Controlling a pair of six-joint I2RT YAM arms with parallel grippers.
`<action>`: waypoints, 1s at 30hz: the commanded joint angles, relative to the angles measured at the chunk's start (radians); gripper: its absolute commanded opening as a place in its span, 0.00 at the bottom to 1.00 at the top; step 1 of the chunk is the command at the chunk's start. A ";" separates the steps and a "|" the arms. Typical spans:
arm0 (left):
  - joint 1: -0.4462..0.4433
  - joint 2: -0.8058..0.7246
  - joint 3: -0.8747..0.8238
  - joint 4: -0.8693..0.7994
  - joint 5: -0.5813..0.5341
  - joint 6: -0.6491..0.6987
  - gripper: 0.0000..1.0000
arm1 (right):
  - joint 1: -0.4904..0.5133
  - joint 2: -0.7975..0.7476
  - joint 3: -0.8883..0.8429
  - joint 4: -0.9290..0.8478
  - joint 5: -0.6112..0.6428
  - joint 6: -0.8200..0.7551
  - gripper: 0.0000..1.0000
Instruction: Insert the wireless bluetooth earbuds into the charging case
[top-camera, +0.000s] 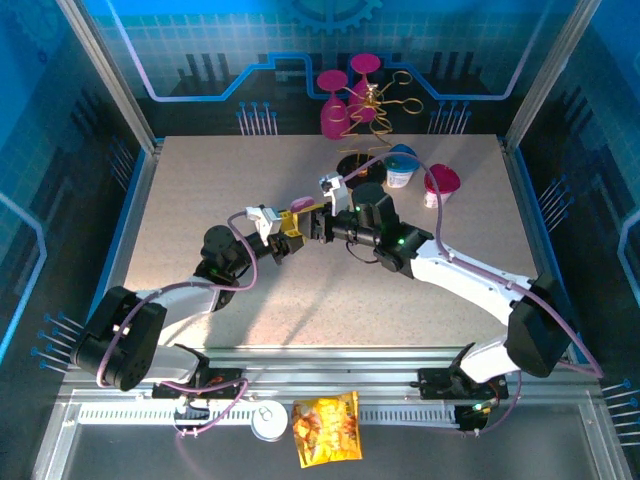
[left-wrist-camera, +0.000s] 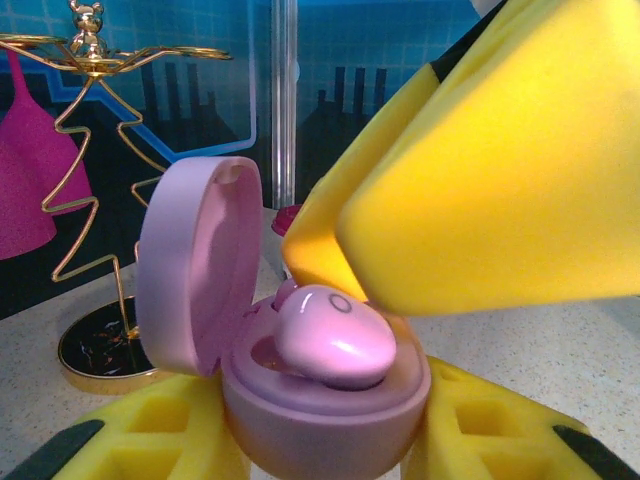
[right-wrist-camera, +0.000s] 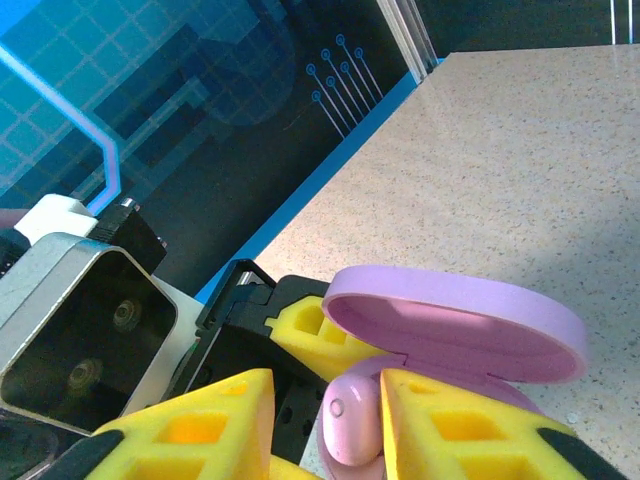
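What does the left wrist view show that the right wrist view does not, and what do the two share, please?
Left wrist view: a gold wire stand and a magenta cup behind, and the hollow inside of the pink case, where the lilac-pink earbud sits. Right wrist view: the grey housing on the left arm's wrist and the blue strip edging the table. Both: the open case, the earbud and yellow pincer fingers; the left pincer holds the case, the right pincer is open by the earbud.
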 joint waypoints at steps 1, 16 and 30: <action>-0.006 -0.012 0.023 0.044 0.027 0.014 0.30 | -0.012 -0.027 0.013 -0.027 0.042 -0.024 0.35; -0.006 -0.002 0.009 0.022 0.056 0.067 0.30 | -0.023 -0.147 -0.008 -0.036 0.092 -0.102 0.52; -0.006 -0.048 -0.003 -0.043 0.083 0.087 0.30 | -0.061 0.151 0.382 -0.530 0.077 -0.165 0.52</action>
